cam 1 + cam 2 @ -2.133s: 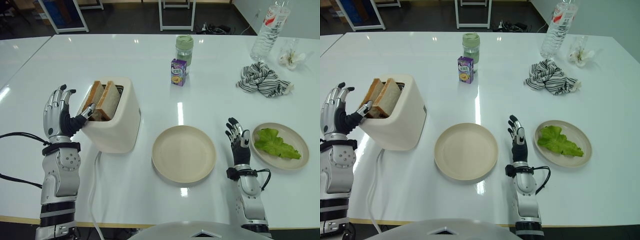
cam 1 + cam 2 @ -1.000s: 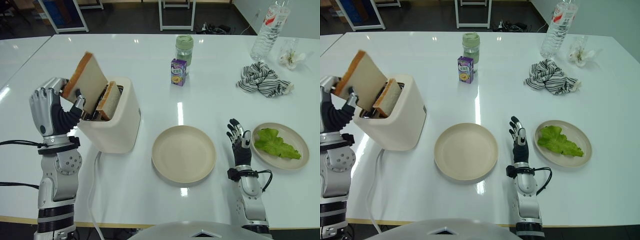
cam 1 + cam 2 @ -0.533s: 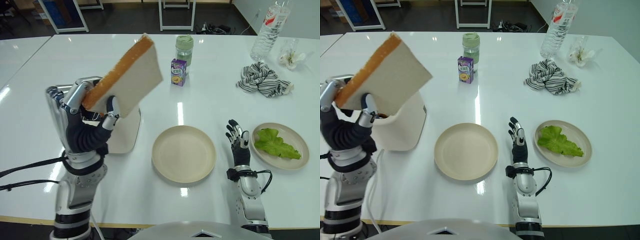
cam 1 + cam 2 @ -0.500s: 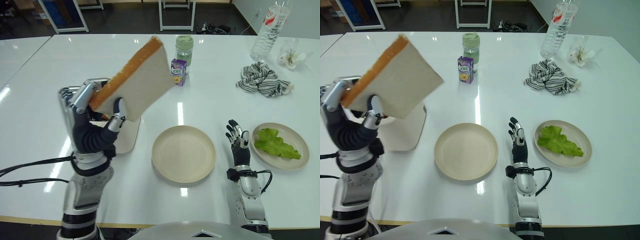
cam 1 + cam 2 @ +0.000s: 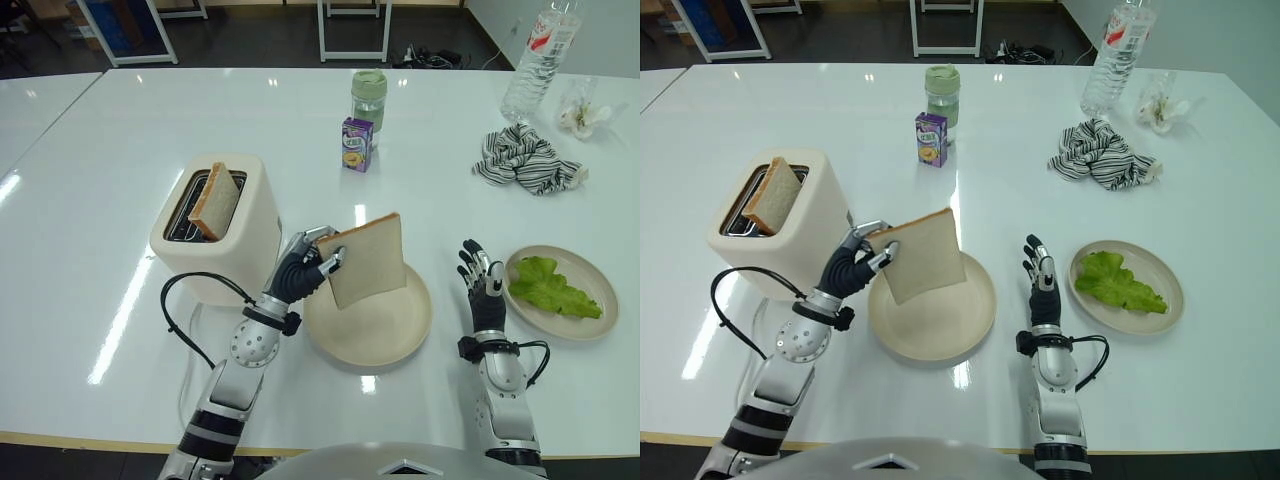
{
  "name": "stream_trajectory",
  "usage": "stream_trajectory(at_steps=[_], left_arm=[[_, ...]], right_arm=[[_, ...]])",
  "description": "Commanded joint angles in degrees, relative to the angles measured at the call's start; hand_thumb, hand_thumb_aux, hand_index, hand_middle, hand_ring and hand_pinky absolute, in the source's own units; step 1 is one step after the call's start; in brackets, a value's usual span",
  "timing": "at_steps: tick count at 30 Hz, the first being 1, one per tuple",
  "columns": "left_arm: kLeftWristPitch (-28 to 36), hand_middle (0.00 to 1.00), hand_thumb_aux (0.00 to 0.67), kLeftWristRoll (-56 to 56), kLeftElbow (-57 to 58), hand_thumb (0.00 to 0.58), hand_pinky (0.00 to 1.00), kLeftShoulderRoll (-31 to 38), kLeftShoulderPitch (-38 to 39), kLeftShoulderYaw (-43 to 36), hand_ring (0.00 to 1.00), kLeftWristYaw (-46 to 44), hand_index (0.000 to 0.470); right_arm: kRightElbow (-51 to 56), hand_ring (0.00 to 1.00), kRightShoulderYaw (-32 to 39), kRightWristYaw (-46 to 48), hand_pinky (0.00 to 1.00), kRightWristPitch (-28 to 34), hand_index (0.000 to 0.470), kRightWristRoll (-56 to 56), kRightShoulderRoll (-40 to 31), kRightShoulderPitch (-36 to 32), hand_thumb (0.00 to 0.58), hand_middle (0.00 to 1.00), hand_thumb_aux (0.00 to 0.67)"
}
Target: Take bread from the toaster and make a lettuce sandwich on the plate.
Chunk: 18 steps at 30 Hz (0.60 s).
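Note:
My left hand (image 5: 300, 270) is shut on a slice of bread (image 5: 368, 260), holding it tilted on edge over the left part of the empty beige plate (image 5: 395, 335). The cream toaster (image 5: 222, 250) stands to the left with a second slice of bread (image 5: 216, 198) sticking up from its right slot. A lettuce leaf (image 5: 552, 286) lies on a smaller beige plate (image 5: 590, 264) at the right. Between the two plates my right hand (image 5: 482, 285) stands upright and open, fingers straight, holding nothing.
At the back stand a purple drink carton (image 5: 356, 144) and a green cup (image 5: 368, 98). A striped cloth (image 5: 527, 160), a water bottle (image 5: 531, 60) and a flower (image 5: 582, 116) are at the far right. The toaster's cable (image 5: 185, 300) loops beside my left arm.
My left hand lifted one slice out of the toaster, swung it up and to the right, then brought it down over the plate. The right hand stayed put.

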Motion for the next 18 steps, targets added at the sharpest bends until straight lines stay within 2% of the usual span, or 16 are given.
stream_trajectory(at_steps=[1, 8, 18], left_arm=[[3.5, 1.0, 0.67, -2.0, 2.7, 0.58, 1.0, 0.7, -0.6, -1.6, 1.0, -6.6, 0.47], [8.4, 1.0, 0.67, -5.8, 2.4, 0.58, 1.0, 2.0, 0.2, -2.8, 1.0, -16.6, 0.47], [9.2, 1.0, 0.67, 0.8, 5.1, 0.58, 1.0, 2.0, -0.7, -4.2, 1.0, -15.0, 0.47]], right_arm=[[-0.4, 0.0, -0.4, 0.2, 0.0, 1.0, 0.0, 0.2, -0.3, 0.3, 0.0, 0.0, 0.0], [-0.4, 0.0, -0.7, 0.2, 0.0, 1.3, 0.0, 0.1, -0.4, 0.7, 0.0, 0.0, 0.0], [-0.8, 0.0, -0.8, 0.3, 0.0, 1.8, 0.0, -0.1, -0.5, 0.9, 0.0, 0.0, 0.0]])
